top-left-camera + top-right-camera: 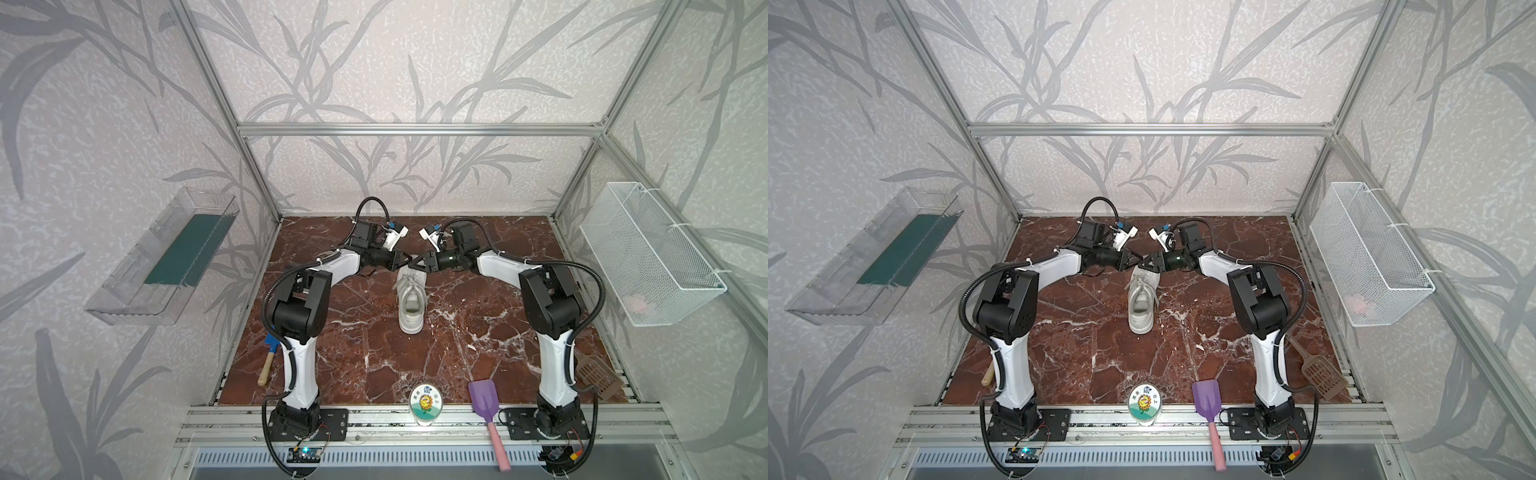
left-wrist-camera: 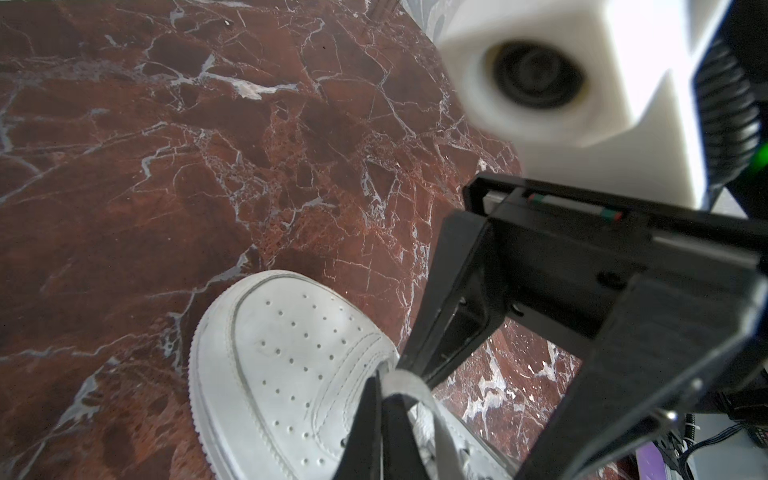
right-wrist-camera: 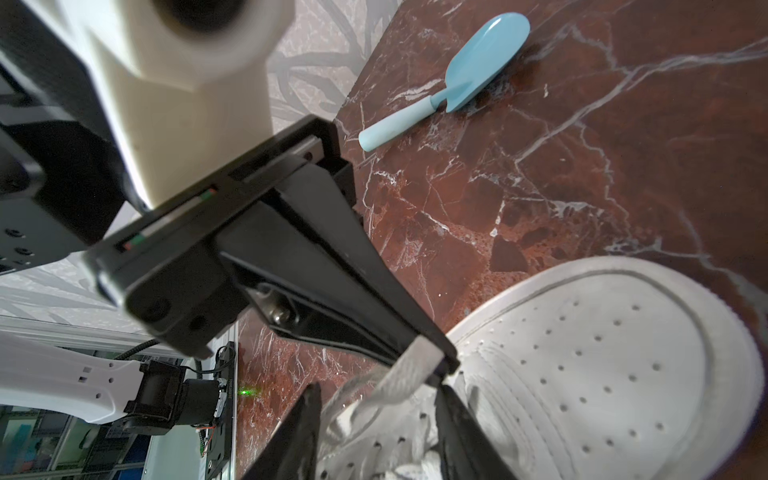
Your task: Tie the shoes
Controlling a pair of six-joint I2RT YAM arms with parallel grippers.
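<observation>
The shoe [image 1: 410, 305] [image 1: 1141, 307], a white low-top sneaker, lies mid-table with its heel toward the near edge. Both grippers meet over its laced front. My left gripper [image 1: 405, 261] [image 2: 382, 395] is shut on a flat white lace [image 2: 409, 384], which loops over its tips above the perforated toe [image 2: 282, 361]. In the right wrist view that held lace [image 3: 411, 361] hangs between the fingers of my right gripper [image 3: 378, 392] [image 1: 415, 262]. Its jaws stand apart on either side of the lace, above the eyelets. The toe cap [image 3: 602, 374] lies just beyond.
A light blue trowel [image 3: 449, 79] lies on the marble past the toe. Along the near edge sit a purple shovel [image 1: 484, 401], a round tin [image 1: 426, 403], a brown scoop [image 1: 594, 374] and a wooden-handled blue scoop [image 1: 268, 357]. A wire basket [image 1: 648, 253] hangs right, a clear tray [image 1: 162, 257] left.
</observation>
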